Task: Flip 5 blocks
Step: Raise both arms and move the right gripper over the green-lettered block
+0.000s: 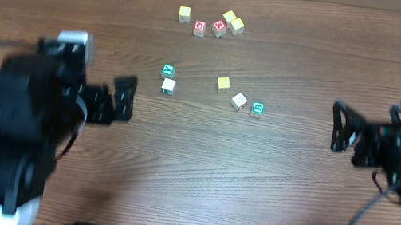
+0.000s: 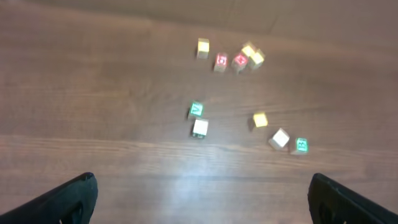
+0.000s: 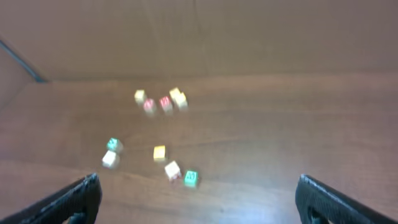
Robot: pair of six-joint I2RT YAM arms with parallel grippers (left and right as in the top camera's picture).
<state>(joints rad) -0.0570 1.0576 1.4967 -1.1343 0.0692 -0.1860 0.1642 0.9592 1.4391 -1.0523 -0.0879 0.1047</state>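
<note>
so, your small wooden cube blocks (image 1: 224,83) sit scattered on the brown wooden table (image 1: 173,181), five at the far side, five nearer. overhead shows the left gripper (image 1: 123,99) and right gripper (image 1: 338,126) spread wide, holding nothing, well apart from them. the wrist views only catch fingertips (image 2: 81,193) in the bottom corners.

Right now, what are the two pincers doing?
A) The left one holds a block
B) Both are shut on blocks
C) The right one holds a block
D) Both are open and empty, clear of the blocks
D: the left pincer and right pincer are both open with nothing between their fingers, and the blocks all lie loose on the table between them.
</note>
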